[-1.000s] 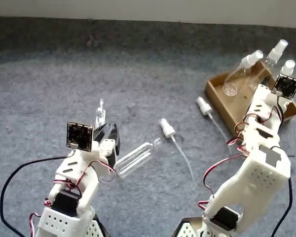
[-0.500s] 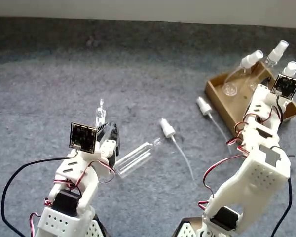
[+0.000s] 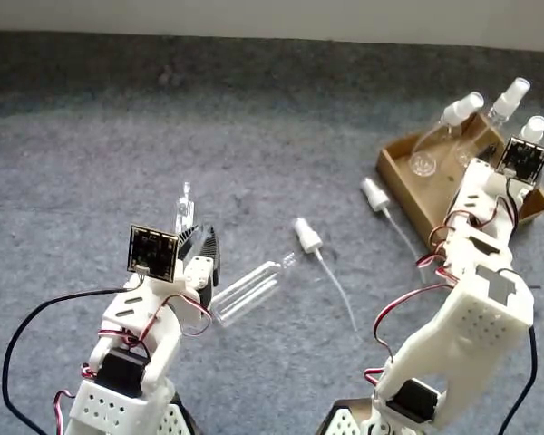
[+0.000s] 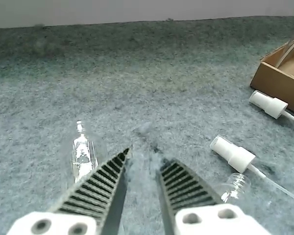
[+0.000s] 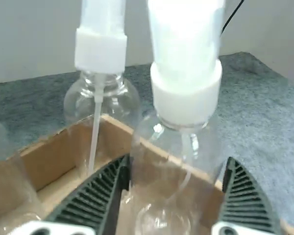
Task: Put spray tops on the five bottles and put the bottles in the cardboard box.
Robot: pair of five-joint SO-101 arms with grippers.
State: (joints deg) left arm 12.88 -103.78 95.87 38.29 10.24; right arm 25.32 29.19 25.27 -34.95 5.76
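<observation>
Grey carpet (image 3: 118, 136) is spread under both arms. The lying bottle (image 3: 249, 288) is seen uncapped on its side. Its long axis runs slantwise, the neck turned toward the cardboard box (image 3: 401, 186) and the base toward the left arm.

The left gripper (image 4: 144, 157) is held just beside that bottle's base end, jaws parted a little and nothing grasped. The bottle is set off to one side of the jaws, not between them. One spray top (image 3: 306, 236) is laid just past the bottle's neck, and another spray top (image 3: 375, 193) farther past it, near the box. A second uncapped bottle (image 3: 185, 214) is placed on the gripper's other side.

Well apart from the lying bottle, the right gripper (image 5: 175, 166) is spread around a capped bottle (image 5: 176, 142) in the box, seemingly not squeezed onto it.

The left arm is judged much the nearer. A sideways shift, with the jaws set across the long axis, would be called for.
</observation>
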